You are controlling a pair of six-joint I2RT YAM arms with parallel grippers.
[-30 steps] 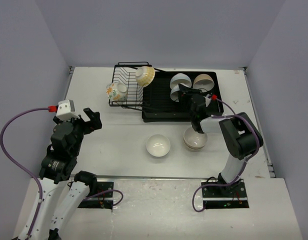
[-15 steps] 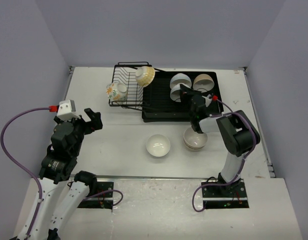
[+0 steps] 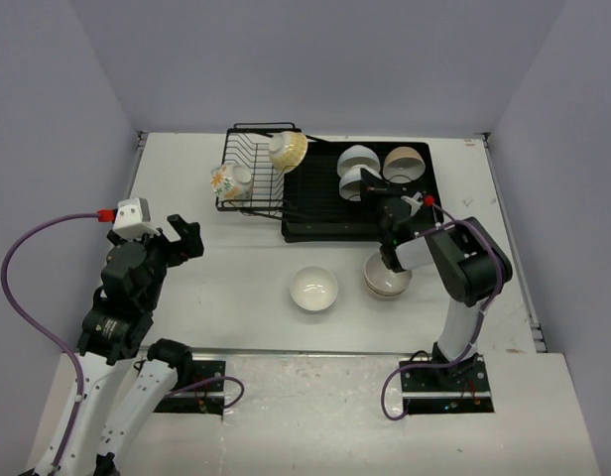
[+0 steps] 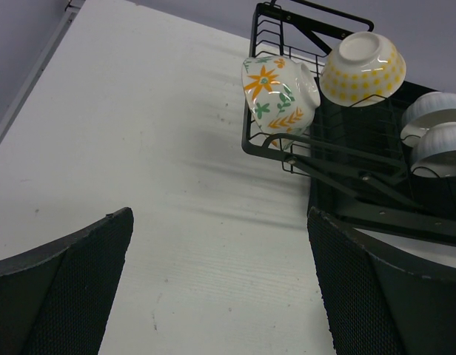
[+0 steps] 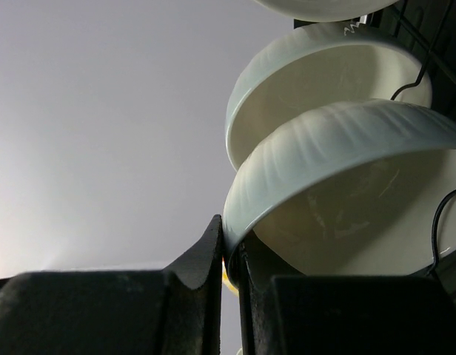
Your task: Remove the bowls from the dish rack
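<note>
**Item: right tool** (image 5: 228, 255). Fingers together, clamped on the rim of a ribbed white bowl (image 5: 339, 170), one finger inside the lip and one outside. A rim pinch looks like the practical hold, since the bowl stands on edge in the drain tray (image 3: 315, 213) and offers only its lip.

**Item: left tool** (image 4: 220, 251). Fingers wide apart, holding nothing, poised above the tabletop (image 3: 236, 268) well short of the dish rack (image 3: 248, 169) and facing it.

**Items in the rack.**
- The flowered bowl (image 4: 276, 92) is tipped on its side at the near corner of the wire basket.
- The yellow patterned bowl (image 4: 361, 68) sits base up beside it, probably set that way to drain.
- A second white bowl (image 5: 317, 81) stands just behind the gripped one.
- A cream bowl (image 3: 405, 161) stands further right in the tray.

**Items unloaded.** One white bowl (image 3: 313, 288) sits mouth up, and a short stack of bowls (image 3: 387, 278) stands near it, both on the tabletop in front of the tray. Stacking likely saves room.

**Surface and room.** The tabletop is matt white with faint grain. Plain pale lilac walls close it in on three sides.
</note>
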